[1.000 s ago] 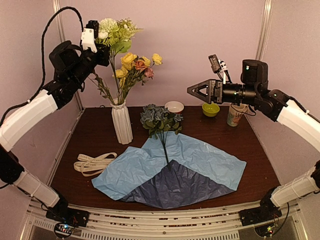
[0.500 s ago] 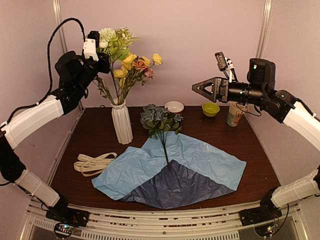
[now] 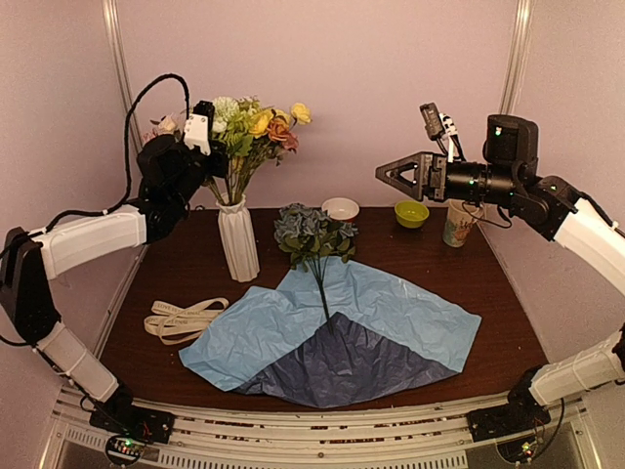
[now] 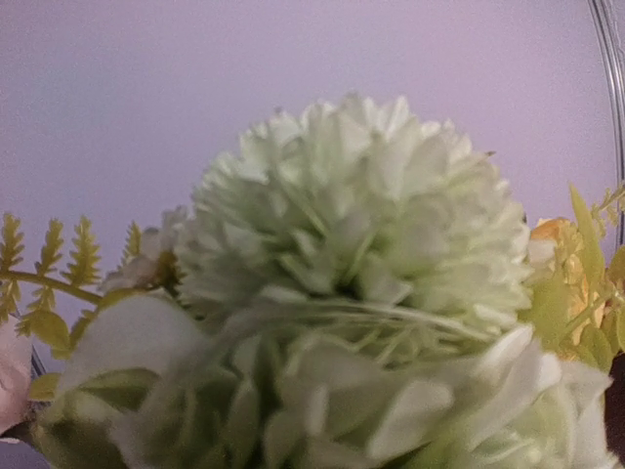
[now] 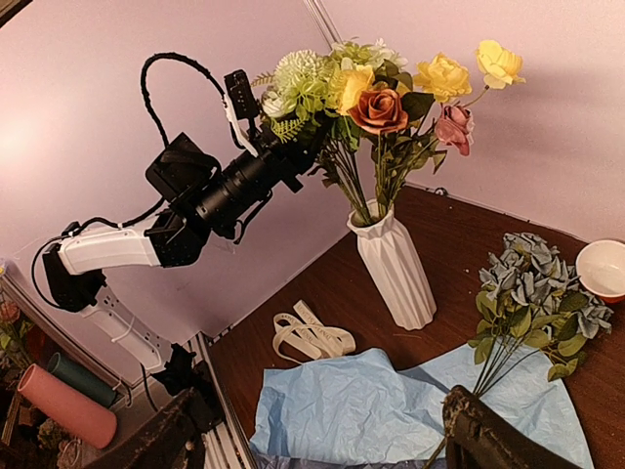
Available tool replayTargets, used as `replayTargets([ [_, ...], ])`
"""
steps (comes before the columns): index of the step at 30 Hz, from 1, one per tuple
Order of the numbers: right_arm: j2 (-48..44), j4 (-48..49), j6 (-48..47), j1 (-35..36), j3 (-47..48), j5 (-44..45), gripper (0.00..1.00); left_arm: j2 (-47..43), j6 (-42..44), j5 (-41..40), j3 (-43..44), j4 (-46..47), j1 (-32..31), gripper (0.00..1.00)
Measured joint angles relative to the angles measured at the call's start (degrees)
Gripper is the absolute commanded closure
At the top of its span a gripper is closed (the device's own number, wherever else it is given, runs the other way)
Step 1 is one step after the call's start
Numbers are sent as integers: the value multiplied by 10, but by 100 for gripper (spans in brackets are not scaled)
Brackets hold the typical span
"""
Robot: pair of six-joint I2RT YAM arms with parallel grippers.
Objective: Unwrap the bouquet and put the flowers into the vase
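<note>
The white ribbed vase (image 3: 238,239) (image 5: 395,264) stands at the back left and holds yellow, orange and pink flowers (image 3: 273,119) (image 5: 400,98). My left gripper (image 3: 217,156) (image 5: 303,151) is up among them, shut on the stem of a white-green bloom (image 3: 227,107) (image 4: 361,234) that fills the left wrist view and hides the fingers. A dusty blue cluster (image 3: 312,233) (image 5: 532,283) lies on the opened blue paper (image 3: 391,313) (image 5: 352,410). My right gripper (image 3: 391,174) (image 5: 317,440) hangs open and empty, high at the right.
The cream ribbon (image 3: 184,318) (image 5: 312,334) lies loose left of the paper. At the back stand a white bowl (image 3: 340,208) (image 5: 604,269), a green bowl (image 3: 411,213) and a patterned cup (image 3: 459,225). Walls close in the table on both sides.
My left gripper has come down and to the right with the white-green bloom, bringing it level with the flowers in the vase. The right arm shifted slightly right, then held still.
</note>
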Motion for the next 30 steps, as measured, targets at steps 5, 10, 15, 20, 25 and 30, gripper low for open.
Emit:
replayTargets([
  [5, 0, 0, 0, 0, 0, 0, 17, 4, 4, -15, 0, 16, 0, 80],
  [10, 0, 6, 5, 0, -9, 0, 17, -5, -12, -28, -23, 14, 0, 23],
  [15, -1, 10, 14, 0, -28, 2, 17, -25, -42, -40, -67, -15, 0, 9],
  [20, -1, 12, 18, 0, -33, 2, 17, -44, -56, -55, -59, -67, 0, 9],
  [25, 0, 19, 26, 0, -33, 2, 18, -55, -98, -76, 33, -187, 0, 5],
  [30, 0, 26, 32, 0, -33, 2, 17, -64, -170, -85, 119, -336, 0, 2],
])
